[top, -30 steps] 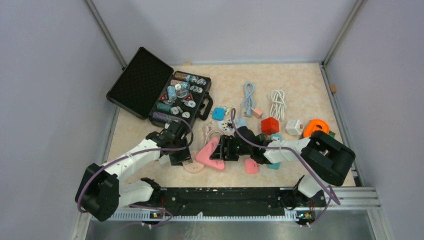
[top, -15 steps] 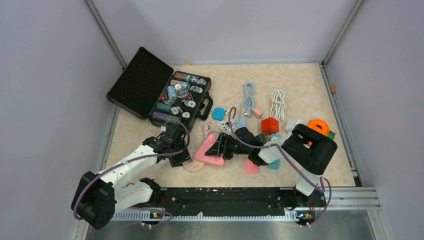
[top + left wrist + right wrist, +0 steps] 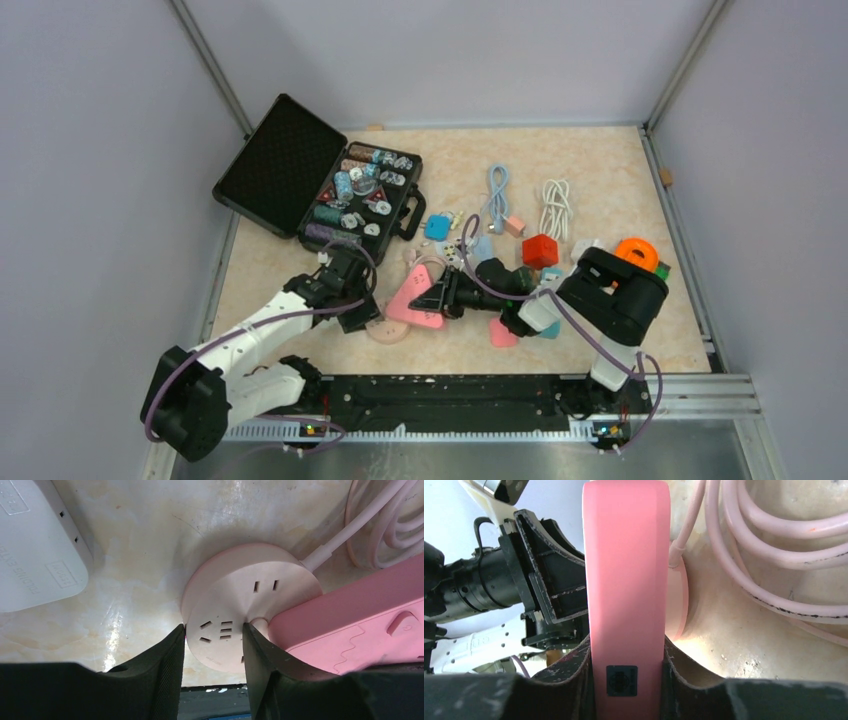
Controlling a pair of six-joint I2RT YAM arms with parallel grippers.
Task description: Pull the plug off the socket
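Note:
The socket is a pale pink round disc with slot holes, lying flat on the table. My left gripper is partly open over its near edge, and in the left wrist view the disc lies under the parted black fingers. The plug is a bright pink block sitting on the socket's right side. My right gripper is shut on it. In the right wrist view the plug stands edge-on between my pads, with the socket behind it.
The socket's pale pink cord coils just behind the plug. A white adapter lies to the socket's left. An open black case stands at the back left. A red cube, an orange ring and cables crowd the right.
My right gripper has closed onto the bright pink plug, and the right arm's elbow has swung left. The left gripper has stayed on the socket.

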